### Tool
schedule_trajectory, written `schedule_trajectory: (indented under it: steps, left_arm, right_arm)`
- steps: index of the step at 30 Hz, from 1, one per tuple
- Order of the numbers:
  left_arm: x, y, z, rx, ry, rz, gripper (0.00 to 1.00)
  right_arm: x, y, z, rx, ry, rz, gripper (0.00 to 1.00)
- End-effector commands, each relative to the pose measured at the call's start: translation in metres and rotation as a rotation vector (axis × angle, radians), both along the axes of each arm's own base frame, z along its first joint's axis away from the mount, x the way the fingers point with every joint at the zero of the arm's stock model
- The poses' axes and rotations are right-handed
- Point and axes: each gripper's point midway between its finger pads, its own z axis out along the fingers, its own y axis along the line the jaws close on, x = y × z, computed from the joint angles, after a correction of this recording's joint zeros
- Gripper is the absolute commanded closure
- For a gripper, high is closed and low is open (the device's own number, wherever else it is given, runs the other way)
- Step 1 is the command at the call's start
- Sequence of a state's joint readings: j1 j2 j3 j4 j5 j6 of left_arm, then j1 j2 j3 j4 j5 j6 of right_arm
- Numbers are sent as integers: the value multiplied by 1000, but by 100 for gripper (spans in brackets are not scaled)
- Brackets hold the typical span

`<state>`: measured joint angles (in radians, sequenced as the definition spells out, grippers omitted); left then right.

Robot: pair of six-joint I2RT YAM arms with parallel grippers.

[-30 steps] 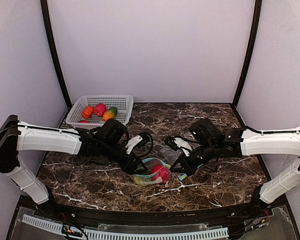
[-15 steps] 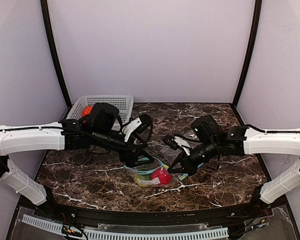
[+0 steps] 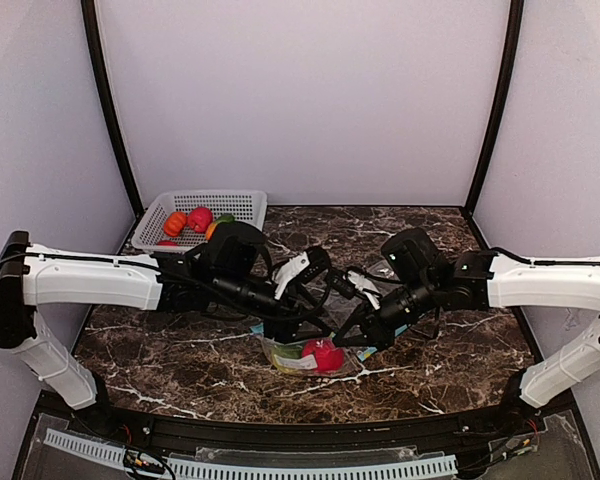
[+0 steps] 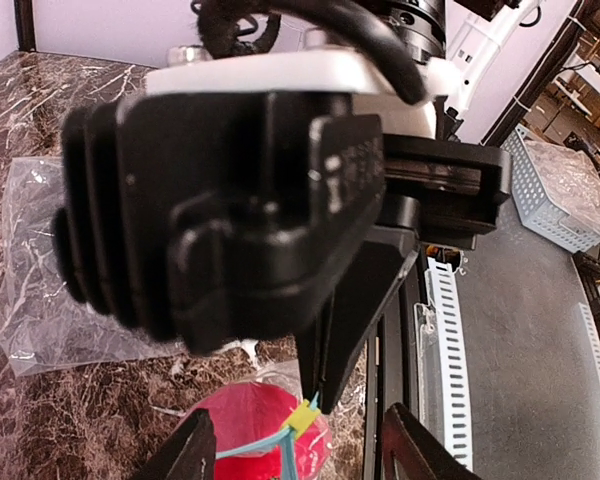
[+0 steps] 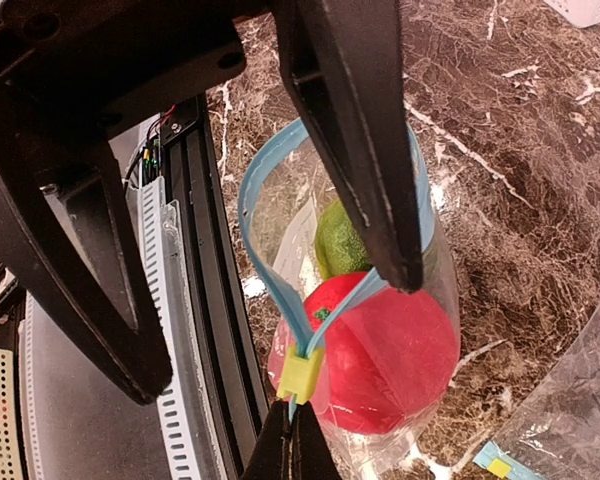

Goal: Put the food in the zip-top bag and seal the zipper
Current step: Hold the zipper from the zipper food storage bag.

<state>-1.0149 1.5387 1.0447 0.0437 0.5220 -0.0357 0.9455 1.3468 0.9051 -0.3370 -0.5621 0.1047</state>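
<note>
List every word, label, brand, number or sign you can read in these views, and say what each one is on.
No text here is legible.
Raised marking on the black housing of the right gripper, left wrist view: too blurred to read.
Zip-top bag and its yellow slider: no print visible.
White mesh basket: no label visible.
</note>
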Motion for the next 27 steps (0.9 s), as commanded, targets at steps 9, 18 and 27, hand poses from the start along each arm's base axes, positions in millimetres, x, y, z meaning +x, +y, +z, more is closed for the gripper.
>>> schedule_trajectory:
  steps: [9,18,27]
  left_arm:
    - [3,-8,-17,11,-26,-10,58]
    - [-3,-2,-36,93,-42,-36,67]
    - [-10,0,-41,120,-28,-49,80]
  right_arm:
    - [-1,10,14,55,-24,36,100]
    - [0,11,13,53,-26,31,100]
    - [2,10,11,46,-27,18,100]
